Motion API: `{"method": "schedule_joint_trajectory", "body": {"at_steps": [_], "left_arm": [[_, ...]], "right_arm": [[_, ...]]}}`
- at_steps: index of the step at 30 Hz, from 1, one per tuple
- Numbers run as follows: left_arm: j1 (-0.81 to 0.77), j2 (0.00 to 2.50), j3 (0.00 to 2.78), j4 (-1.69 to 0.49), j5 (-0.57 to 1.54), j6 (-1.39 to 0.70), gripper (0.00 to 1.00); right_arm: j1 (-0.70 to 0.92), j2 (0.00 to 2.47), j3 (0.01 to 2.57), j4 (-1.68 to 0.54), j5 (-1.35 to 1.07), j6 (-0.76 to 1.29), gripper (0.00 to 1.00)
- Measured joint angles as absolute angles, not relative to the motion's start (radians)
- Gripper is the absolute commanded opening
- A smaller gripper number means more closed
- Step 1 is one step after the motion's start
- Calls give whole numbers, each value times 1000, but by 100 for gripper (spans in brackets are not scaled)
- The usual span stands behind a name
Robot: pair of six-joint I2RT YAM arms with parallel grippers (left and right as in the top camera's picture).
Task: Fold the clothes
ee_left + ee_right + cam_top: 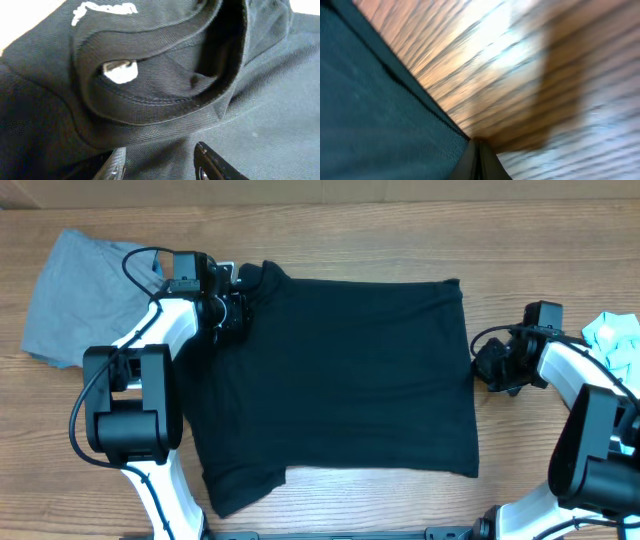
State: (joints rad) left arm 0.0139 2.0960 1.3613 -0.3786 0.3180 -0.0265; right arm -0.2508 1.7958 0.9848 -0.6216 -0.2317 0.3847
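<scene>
One big black shirt (340, 370) lies spread flat across the middle of the counter (400, 230), collar (165, 100) toward the left edge and hem (466, 380) toward the right. We'd guess it's light, limp and floppy, so take it by the edges: shoulders and hem corners. The left tool (160, 165) is released, fingers apart over the cloth just by the collar. The right tool (480, 155) is clenched at the hem edge, but we can't tell if it pinched any cloth. A grey garment (70, 300) sits by the left edge and a light-blue garment (612, 335) by the right. No bins or baskets in view.
</scene>
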Motion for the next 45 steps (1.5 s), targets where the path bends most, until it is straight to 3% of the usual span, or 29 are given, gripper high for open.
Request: {"method": "schedule_joint_trajectory", "body": {"at_steps": [4,6,8,15,18,20,24,32,39,45], "left_arm": [[24,2101,1366,-378,330,-26,51],[26,2101,1367,-378,339,-27,60],[27,2103,1374,-386,354,-29,66],[42,2117,1481,-527,390,-26,69],[47,2117,1576,-608,398,-23,46],[47,2115,1616,-622,408,-22,31],[27,2111,1637,-628,411,8,18],[-50,2175,1636,-602,381,41,15],[-55,2275,1637,-466,366,52,15],[-52,2306,1638,-294,292,-1,16]], "right_arm": [[-255,1792,985,-622,-209,412,5],[-255,1792,985,-621,-207,418,15],[-256,1789,985,-620,-200,419,18],[-264,1773,985,-652,-206,417,21],[-266,1728,984,-669,-244,403,18],[-266,1676,984,-683,-293,391,10],[-246,1626,984,-767,-357,384,8],[-137,1628,947,-882,-395,389,9],[-44,1628,793,-644,-385,462,9],[-39,1609,730,-614,-374,548,9]]}}
